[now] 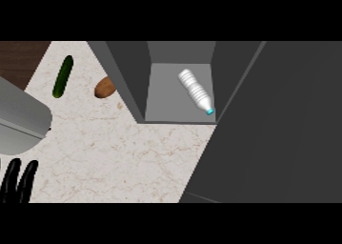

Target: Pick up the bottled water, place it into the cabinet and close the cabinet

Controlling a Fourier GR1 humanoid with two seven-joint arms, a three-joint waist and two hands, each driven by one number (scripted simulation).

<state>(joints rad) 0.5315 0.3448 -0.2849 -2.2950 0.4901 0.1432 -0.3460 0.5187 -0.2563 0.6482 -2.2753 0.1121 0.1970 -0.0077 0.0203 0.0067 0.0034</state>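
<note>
Bottled water (pixel 196 92) lies on its side inside the cabinet (pixel 175 112), cap toward the front lip. Left hand (pixel 14 180) rests, fingers straight, at the worktop's (pixel 124 157) near-left corner; right hand unseen. Next: swing the cabinet door (pixel 286 128) shut, steady push, bottle clear.

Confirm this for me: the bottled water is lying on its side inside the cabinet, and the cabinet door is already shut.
Not quite. The head view shows the bottled water lying on its side inside the cabinet, but the cabinet door is open, swung out at the view's right, so the compartment is exposed. The door has yet to be closed.
</note>
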